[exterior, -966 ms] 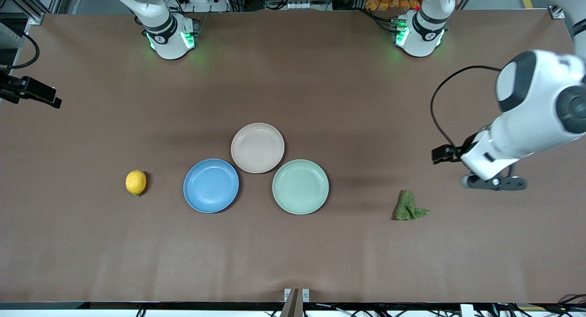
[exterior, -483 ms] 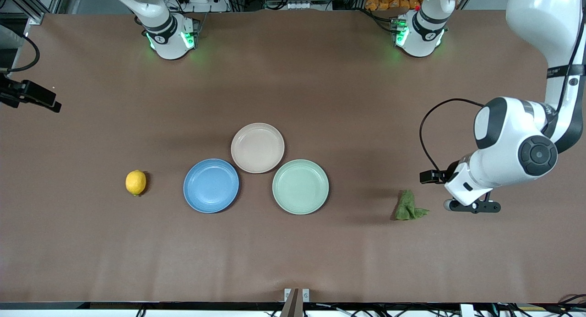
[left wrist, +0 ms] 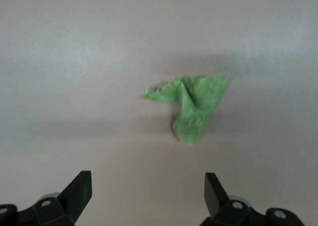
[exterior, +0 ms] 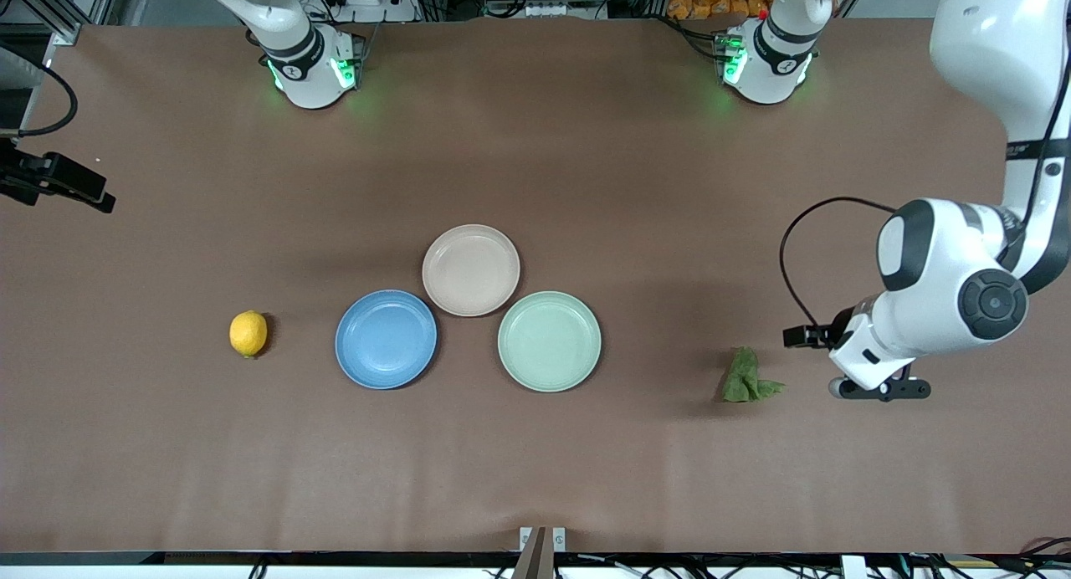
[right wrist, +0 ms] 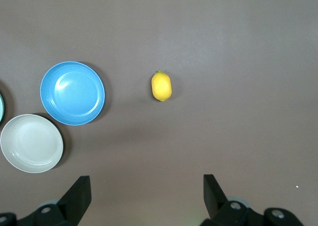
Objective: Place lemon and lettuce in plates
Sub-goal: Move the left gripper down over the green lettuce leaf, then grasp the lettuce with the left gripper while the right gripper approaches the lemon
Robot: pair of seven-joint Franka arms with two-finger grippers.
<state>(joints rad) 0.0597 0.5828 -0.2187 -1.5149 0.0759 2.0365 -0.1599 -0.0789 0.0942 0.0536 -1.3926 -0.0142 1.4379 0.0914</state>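
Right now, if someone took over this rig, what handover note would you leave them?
Left gripper: open, empty, over bare table beside the lettuce.
Right gripper: open, empty, high above the table at its arm's end.
Lemon: on the table beside the blue plate, toward the right arm's end.
Beige plate and blue plate both hold nothing.
Done: nothing placed.
Left: grasp the lettuce and the lemon, put each on a plate.

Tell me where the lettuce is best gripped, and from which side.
Probably from straight above, closing across the raised crumpled fold at the middle of the lettuce. It lies low on the table, so its thin pointed tip gives little to pinch. The open left tool is still off to one side.
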